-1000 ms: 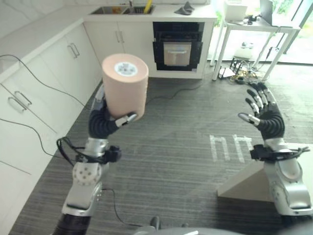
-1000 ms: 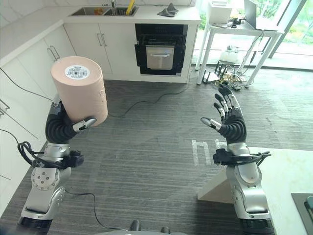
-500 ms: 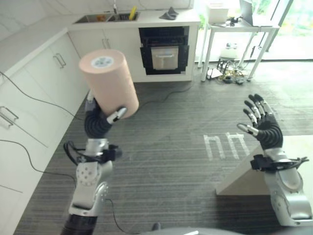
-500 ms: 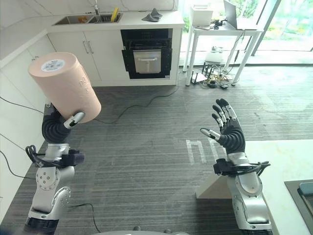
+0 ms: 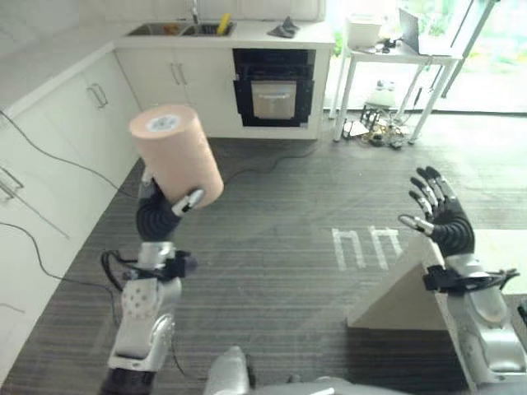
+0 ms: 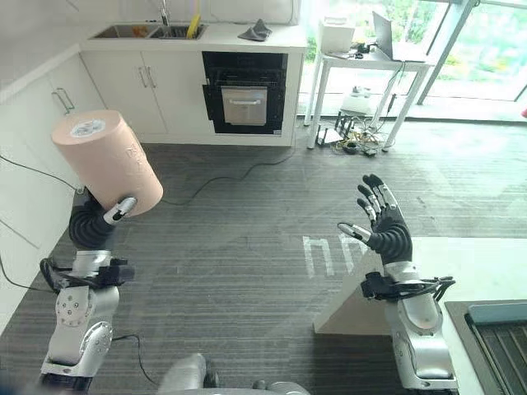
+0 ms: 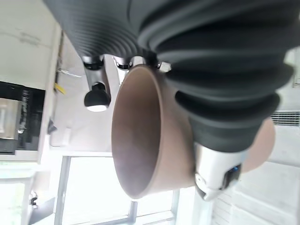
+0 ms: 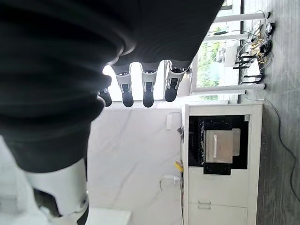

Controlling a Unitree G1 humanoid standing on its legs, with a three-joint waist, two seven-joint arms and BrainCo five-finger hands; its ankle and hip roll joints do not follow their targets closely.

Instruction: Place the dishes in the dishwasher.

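One pink waste bin in left robot hand [image 5: 158, 216], oven [image 5: 274, 89] beyond

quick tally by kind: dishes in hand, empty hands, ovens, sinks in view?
Dishes in hand: 0, it's a peach waste bin upside down in the left hand
Empty hands: 1, the right hand, fingers spread
Ovens: 1, the black oven built into the counter
Sinks: 1, the sink on the far counter
Total: 3
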